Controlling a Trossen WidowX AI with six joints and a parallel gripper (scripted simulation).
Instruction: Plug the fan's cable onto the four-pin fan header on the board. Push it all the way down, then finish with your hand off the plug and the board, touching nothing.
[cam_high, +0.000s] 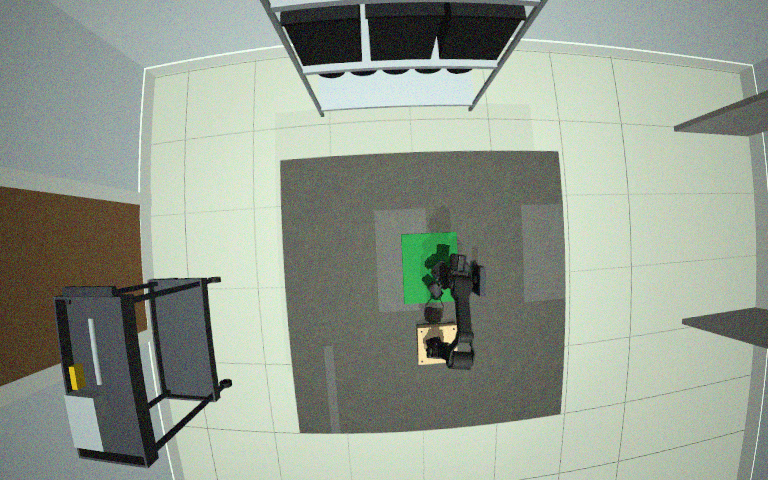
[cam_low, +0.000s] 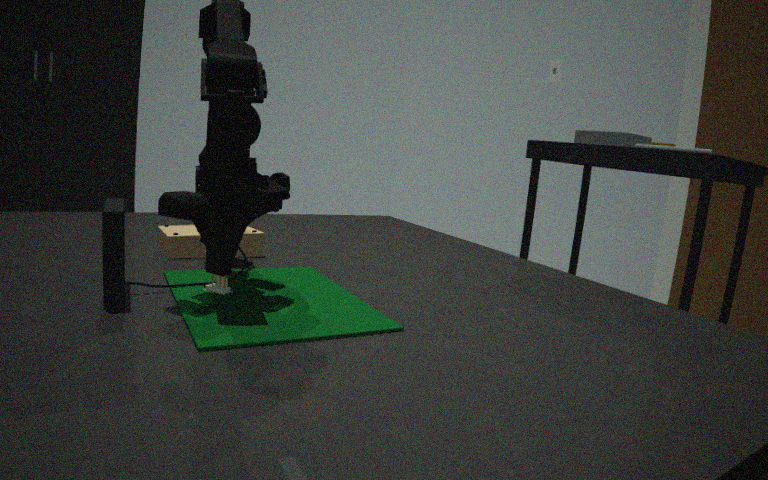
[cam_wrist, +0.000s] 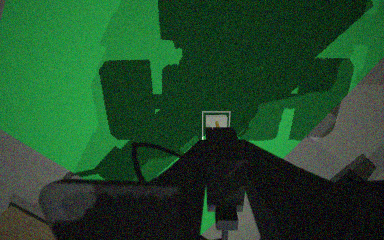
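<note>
Gripper (cam_low: 218, 278) is pointing straight down over the green board (cam_low: 317, 308), and its fingers are standing closed on the fan cable's plug (cam_low: 218, 281). In the exterior view the four-pin fan header is showing as a pale block directly under the fingertips, near the board's left, far portion. Whether the plug is fully seated cannot be told from this angle.

In the wrist view the dark plug (cam_wrist: 220, 135) is lying just in front of the fingers, with the header (cam_wrist: 216, 121) appearing as a small pale-outlined square touching the plug's far end. A yellowish pin is showing inside that square. The cable (cam_wrist: 137, 159) is looping off to the left of the plug as a thin black line over the board (cam_wrist: 50, 75).

In the exterior view the cable (cam_low: 150, 284) is running left across the table (cam_low: 509, 367) to a dark upright fan block (cam_low: 114, 254), which is standing just beside the board's left edge. A tan mounting block (cam_low: 180, 240) is sitting beyond the board, carrying the arm's base.

In the top view the arm (cam_high: 464, 305) is reaching from the tan block (cam_high: 423, 352) toward the board (cam_high: 416, 266), and the arm's shadow is falling across the board's right half.
</note>
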